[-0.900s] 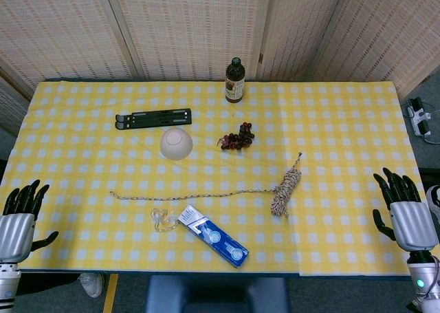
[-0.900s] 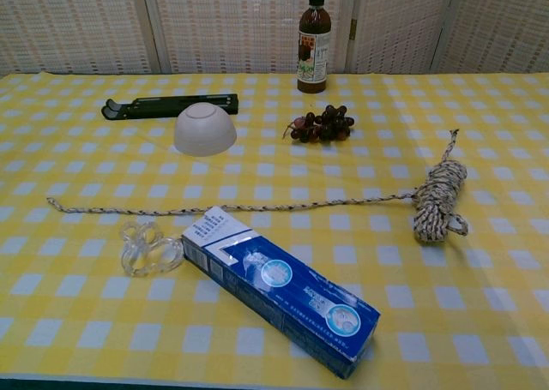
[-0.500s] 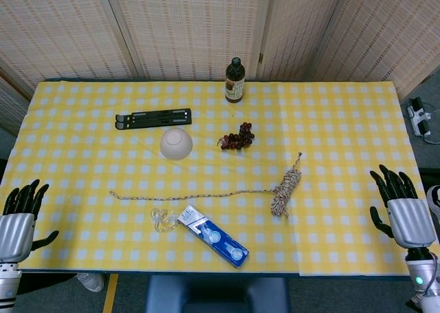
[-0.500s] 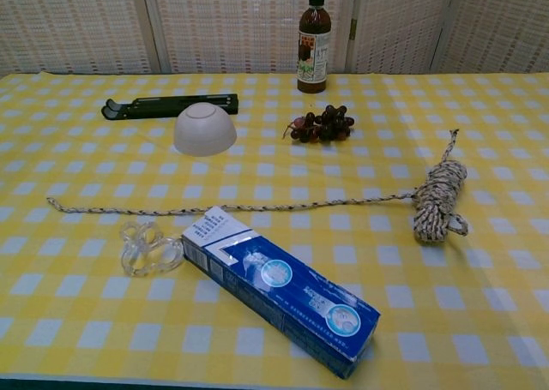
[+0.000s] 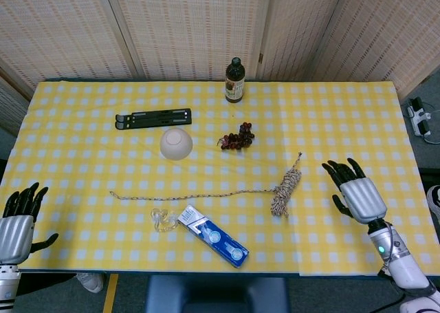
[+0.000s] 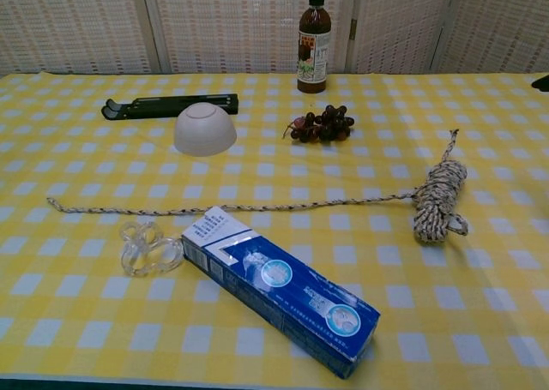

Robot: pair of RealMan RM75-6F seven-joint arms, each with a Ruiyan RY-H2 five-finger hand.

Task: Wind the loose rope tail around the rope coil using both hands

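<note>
Rope coil [image 5: 286, 189]: a speckled tan-and-brown bundle lying flat on the yellow checked tablecloth [image 5: 82, 120], its long axis slanting away from the table's near edge; a short stiff end pokes from its far tip, and in the chest view a small loop sticks out at its near end.
Loose tail [image 5: 192, 195]: runs from the coil's middle leftward in one nearly straight line across the cloth, unwound, touched by nothing.
Right hand [image 5: 354, 191]: just right of the coil, apart from it, fingers spread and holding nothing; in the chest view only a dark sliver shows at the right border.
Left hand [image 5: 19, 215]: far left of the coil beyond the tail's free end, at the cloth's near corner, fingers apart and empty; the frame edge cuts its arm off.
Blue box [image 5: 214, 235]: near side of the tail, left of the coil, lying flat; print too small to read.
Clear plastic piece [image 5: 162, 219]: touching or just beside the box's left end; shape hard to make out.
White bowl [image 5: 177, 143]: beyond the tail, upside down, contents hidden.
Grapes [image 5: 236, 137]: dark bunch beyond the coil, to its left.
Bottle [image 5: 234, 80]: upright near the far edge, dark contents, cap on.
Black folded stand [image 5: 152, 118]: flat, just beyond the bowl.
</note>
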